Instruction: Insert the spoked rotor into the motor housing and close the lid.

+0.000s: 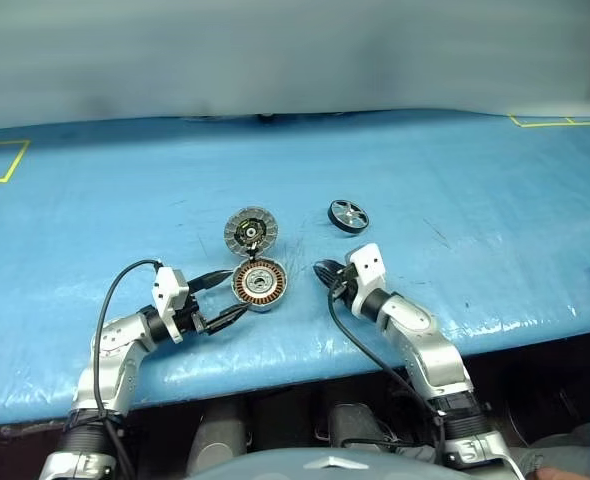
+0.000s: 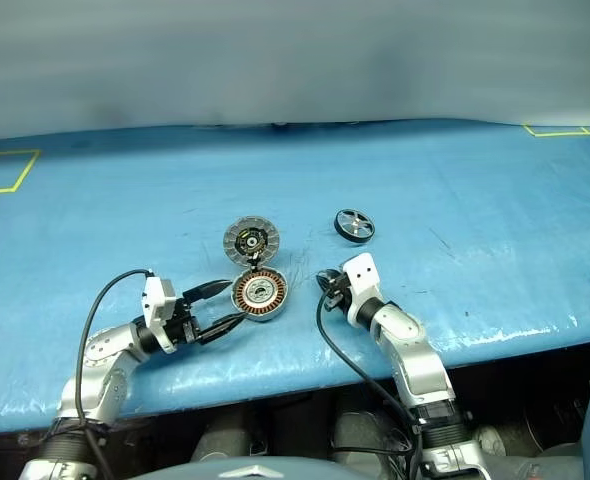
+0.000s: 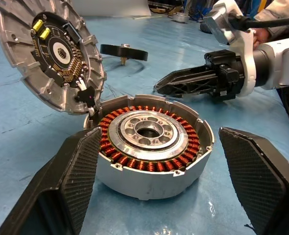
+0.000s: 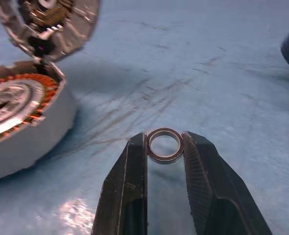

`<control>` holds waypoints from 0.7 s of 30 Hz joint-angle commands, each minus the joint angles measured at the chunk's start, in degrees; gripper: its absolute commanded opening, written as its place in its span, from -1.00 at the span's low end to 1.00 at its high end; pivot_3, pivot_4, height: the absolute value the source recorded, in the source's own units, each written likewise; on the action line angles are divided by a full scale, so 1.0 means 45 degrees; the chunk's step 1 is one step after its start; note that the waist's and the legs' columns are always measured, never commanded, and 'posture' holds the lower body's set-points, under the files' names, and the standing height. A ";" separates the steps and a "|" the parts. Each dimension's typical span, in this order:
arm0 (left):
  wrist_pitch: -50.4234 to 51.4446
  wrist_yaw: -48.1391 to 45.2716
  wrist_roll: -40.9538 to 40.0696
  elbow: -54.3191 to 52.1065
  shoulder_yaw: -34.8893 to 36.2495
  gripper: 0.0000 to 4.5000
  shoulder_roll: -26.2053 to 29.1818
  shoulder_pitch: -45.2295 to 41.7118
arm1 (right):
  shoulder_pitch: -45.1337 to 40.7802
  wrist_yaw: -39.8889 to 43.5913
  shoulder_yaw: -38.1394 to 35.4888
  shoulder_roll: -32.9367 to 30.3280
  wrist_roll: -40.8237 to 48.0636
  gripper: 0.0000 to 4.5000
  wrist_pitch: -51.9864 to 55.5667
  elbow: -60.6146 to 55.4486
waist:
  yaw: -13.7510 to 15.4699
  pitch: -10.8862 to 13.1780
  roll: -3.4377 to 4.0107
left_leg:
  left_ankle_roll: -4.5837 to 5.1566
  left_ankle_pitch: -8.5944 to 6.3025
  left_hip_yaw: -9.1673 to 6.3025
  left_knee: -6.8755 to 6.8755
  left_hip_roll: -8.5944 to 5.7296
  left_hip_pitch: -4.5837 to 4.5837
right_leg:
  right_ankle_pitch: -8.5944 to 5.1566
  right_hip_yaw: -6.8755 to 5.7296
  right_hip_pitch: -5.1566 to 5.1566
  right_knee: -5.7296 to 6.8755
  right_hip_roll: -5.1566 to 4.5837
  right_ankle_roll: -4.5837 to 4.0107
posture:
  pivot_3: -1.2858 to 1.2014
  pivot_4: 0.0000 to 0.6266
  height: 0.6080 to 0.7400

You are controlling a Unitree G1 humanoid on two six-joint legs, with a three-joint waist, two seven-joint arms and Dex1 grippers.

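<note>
I am bracketing the housing [image 3: 152, 147] with spread left gripper [image 1: 221, 298]; right gripper [image 4: 165, 147] is pinching a small ring [image 4: 164, 145]. Rotor [image 1: 348, 215], toward the table's [image 1: 495, 200] far edge, looks rigid, light: grip its rim.

At frame centre the motor housing [image 1: 260, 284] lies uncovered, its raised lid [image 1: 251, 231] blocking the far side; left gripper [image 1: 225, 297] flanks its left, right gripper [image 1: 325, 272] its right. Spoked rotor [image 1: 348, 215], upper right, has free surface around.
</note>
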 commanded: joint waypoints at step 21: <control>-0.1839 -0.0110 0.0181 0.0904 0.0092 0.82 -0.0247 -0.0177 | -0.1925 0.1245 0.2910 0.0530 -0.0595 -0.70 0.0368 0.0471 | 0.0164 0.0005 -0.0005 | 0.0027 0.0009 -0.0075 -0.0037 -0.0003 -0.0046 | -0.0013 -0.0127 0.0012 -0.0096 0.0030 -0.0019 | 0.03 -0.52 1.00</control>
